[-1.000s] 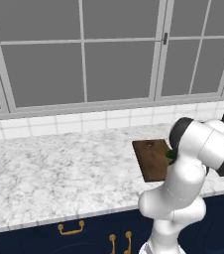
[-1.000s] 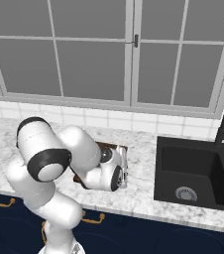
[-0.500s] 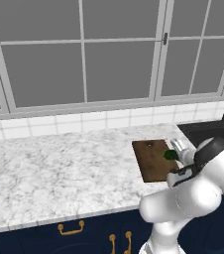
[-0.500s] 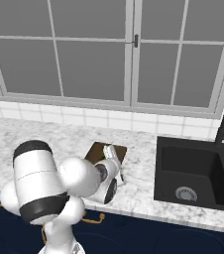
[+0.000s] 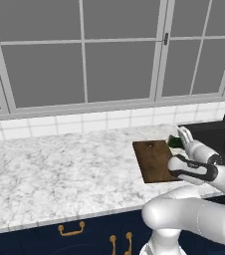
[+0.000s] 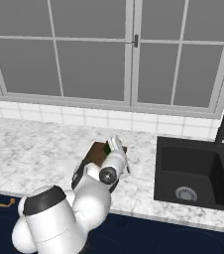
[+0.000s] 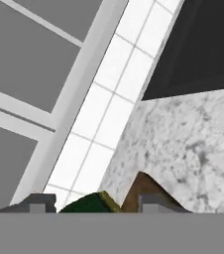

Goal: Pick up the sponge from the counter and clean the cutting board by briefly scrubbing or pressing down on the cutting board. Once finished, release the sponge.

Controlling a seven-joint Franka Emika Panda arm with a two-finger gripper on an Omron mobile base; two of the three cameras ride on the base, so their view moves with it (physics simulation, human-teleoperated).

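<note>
The small dark green block of sponge with a yellow edge [image 5: 174,141] is held above the far right part of the flat rectangular dark brown wooden cutting board [image 5: 153,160], which lies on the broad white-and-grey marbled stone counter [image 5: 59,174] just left of the black sink basin [image 6: 196,171]. The white arm's two-finger gripper [image 5: 184,134] reaches over that part, holding the sponge clear of the board. In the hand view the sponge [image 7: 86,204] shows between the two dark fingertips [image 7: 37,202], which stand partly apart.
</note>
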